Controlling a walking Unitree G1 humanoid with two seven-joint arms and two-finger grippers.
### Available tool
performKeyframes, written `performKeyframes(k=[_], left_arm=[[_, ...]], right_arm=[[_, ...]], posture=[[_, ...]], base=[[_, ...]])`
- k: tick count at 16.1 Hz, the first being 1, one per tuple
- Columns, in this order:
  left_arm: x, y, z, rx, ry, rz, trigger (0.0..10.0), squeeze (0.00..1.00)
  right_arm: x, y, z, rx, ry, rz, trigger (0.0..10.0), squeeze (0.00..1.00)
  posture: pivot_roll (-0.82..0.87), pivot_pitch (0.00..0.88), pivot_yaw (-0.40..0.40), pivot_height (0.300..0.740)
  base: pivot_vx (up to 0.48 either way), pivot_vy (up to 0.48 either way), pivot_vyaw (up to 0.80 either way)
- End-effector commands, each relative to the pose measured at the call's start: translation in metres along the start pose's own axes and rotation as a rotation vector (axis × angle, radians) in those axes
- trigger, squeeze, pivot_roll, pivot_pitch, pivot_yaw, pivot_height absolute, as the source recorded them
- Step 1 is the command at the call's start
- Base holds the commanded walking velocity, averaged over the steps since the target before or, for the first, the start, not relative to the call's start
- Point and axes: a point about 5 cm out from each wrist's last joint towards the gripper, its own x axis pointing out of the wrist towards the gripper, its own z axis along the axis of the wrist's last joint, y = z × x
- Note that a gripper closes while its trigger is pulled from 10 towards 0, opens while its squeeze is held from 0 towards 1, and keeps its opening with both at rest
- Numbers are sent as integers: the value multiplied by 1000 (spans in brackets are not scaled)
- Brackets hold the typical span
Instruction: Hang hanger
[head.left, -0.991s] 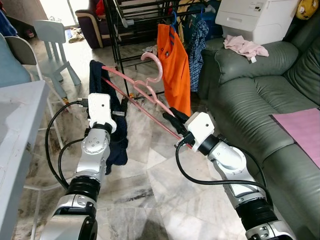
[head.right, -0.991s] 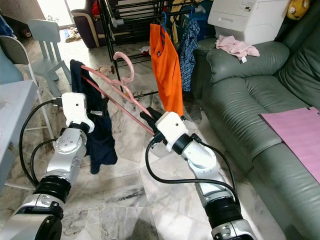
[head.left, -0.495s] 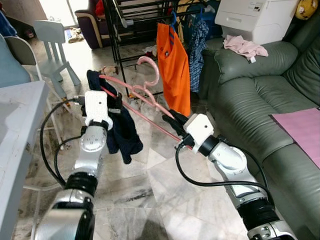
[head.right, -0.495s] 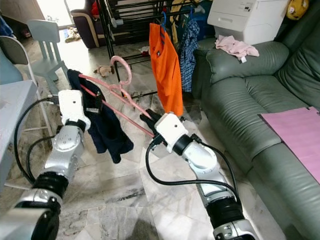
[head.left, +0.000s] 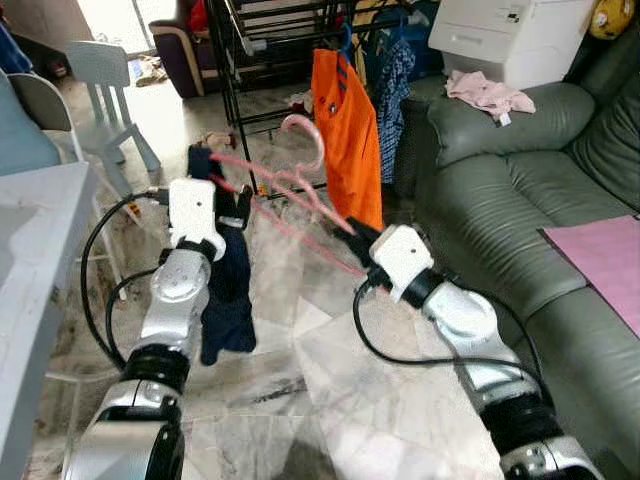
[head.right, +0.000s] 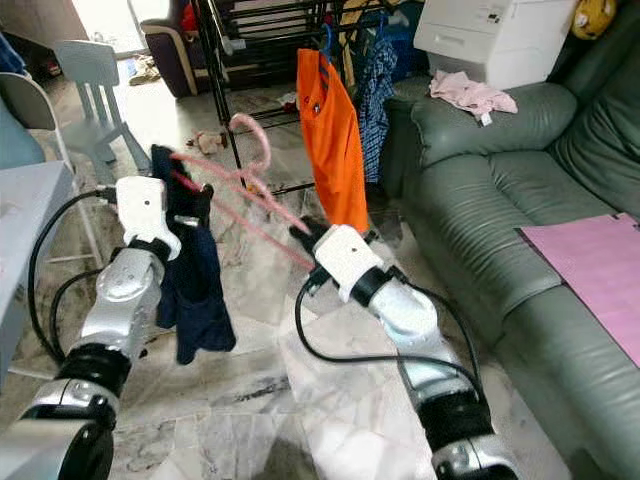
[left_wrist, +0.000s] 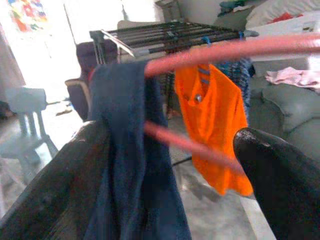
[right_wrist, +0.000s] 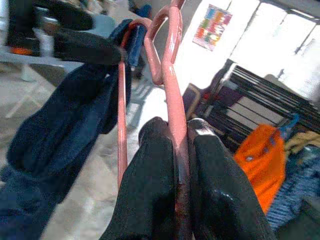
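Pink hanger (head.left: 300, 180) clamped in right pincer (head.left: 362, 236); navy garment (head.left: 222, 290) draped.

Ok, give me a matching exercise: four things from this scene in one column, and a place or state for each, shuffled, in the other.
Things:
1. pink hanger
2. navy garment
3. orange shirt
4. pink cloth

Places or states:
A. lying on top of the green sofa's arm
B. hanging from the black drying rack
C. draped over one end of the hanger, beside the left gripper
D. pinched at one end between the right gripper's fingers

Pairs: 1-D, 2-C, 3-B, 4-A
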Motion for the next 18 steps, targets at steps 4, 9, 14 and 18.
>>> performKeyframes(k=[4,9,14,18], left_arm=[[-9,19,-6,19,32,39,10000,0],[-4,1,-19,13,94,-9,10000,0],[5,-18,-17,-6,96,-41,10000,0],[4,-13,-21,21,112,-38,745,0]], right_arm=[[10,-10,15,-18,-79,-52,10000,0],[7,-4,20,-11,-105,4,10000,0],[6,2,26,5,-133,54,10000,0],[3,-1,30,-4,-141,67,10000,0]], posture=[[-131,0,67,740],[-150,0,72,740],[-159,0,80,740],[-164,0,86,740]], base=[[0,0,0],[0,0,0],[0,0,0],[0,0,0]])
